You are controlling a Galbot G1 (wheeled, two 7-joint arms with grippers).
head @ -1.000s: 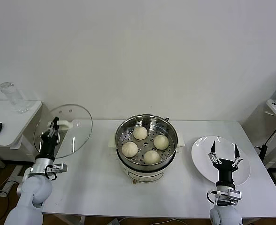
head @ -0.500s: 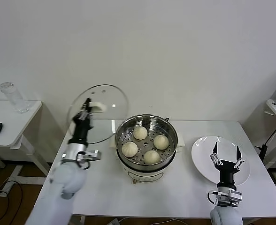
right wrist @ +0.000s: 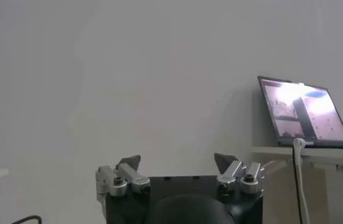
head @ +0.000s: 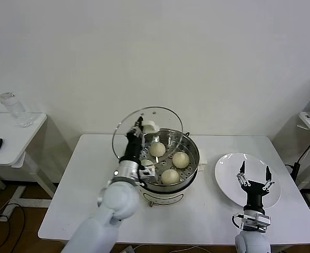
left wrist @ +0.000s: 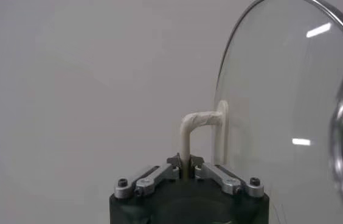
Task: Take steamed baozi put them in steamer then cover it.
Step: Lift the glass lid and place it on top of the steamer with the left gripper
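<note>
Baozi loading looks finished, and covering is the step in hand: the left tool (head: 139,125) is clenched on the cream handle (head: 149,126) of the glass lid (head: 147,133), its fingers (left wrist: 214,173) pinched on the thin bar of that handle in the wrist view. The lid is held nearly upright, tilted on edge, above the left rim of the steamer (head: 165,153) and not yet laid on it. Through and beside the glass, three steamed baozi (head: 181,159) show plainly on the perforated tray, and a fourth seems partly hidden behind the left arm. The steamer stands on its cream base near the middle of the white surface (head: 91,195). To its right lies the white plate (head: 248,179), with no buns left on it. The right tool (head: 254,174) hangs over that plate, released and holding nothing. By this judgement, what remains is to level the lid, lower it onto the steamer rim so it seats all round, and let go of the handle.
</note>
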